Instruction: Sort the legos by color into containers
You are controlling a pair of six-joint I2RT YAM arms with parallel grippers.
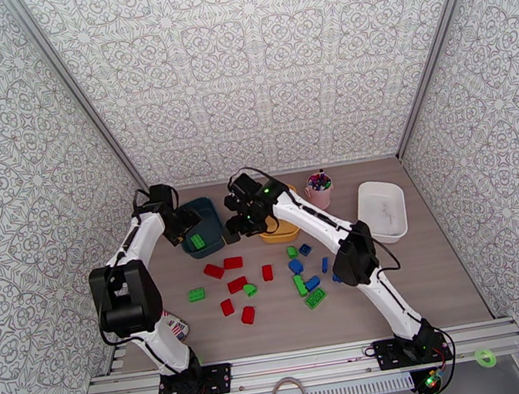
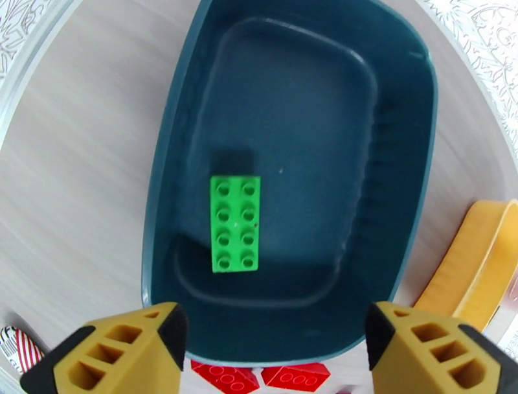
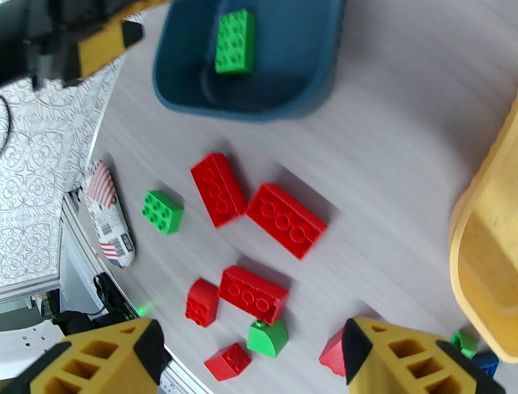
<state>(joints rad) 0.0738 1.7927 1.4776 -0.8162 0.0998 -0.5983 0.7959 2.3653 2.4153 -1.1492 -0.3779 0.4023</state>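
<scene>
Legos (image 1: 237, 284) are what we are sorting, and nearly all of them lie loose in the middle of the bench (image 1: 443, 275): the red bricks (image 3: 285, 220) gathered left of centre, the blue bricks (image 1: 296, 266) right of centre, greens mixed among both. Each is a small, hard, glossy studded block, some long, some short, and one green dome piece (image 3: 267, 337) is rounded on top. One green brick (image 2: 235, 223) already lies flat, studs up, on the floor of the teal tub (image 2: 401, 162), which stands toward the bench's far left corner. The yellow tub (image 3: 485, 259) sits just beside it on the right, and the white tub (image 1: 395, 193) is near the right edge. Our left hand (image 2: 277, 327) hangs over the teal tub's near rim, spread wide with nothing between its fingers, so we judge the green drop done and that arm free for another brick. Our right hand (image 3: 252, 340) is likewise wide and empty, above the red cluster. We judge the next move to be a pick: choose a brick with room on both sides and close across its narrow width without nudging its close neighbours. The striped packet (image 3: 110, 214) by the left edge and the pink cup (image 1: 319, 189) at the far edge are not ours to sort.
</scene>
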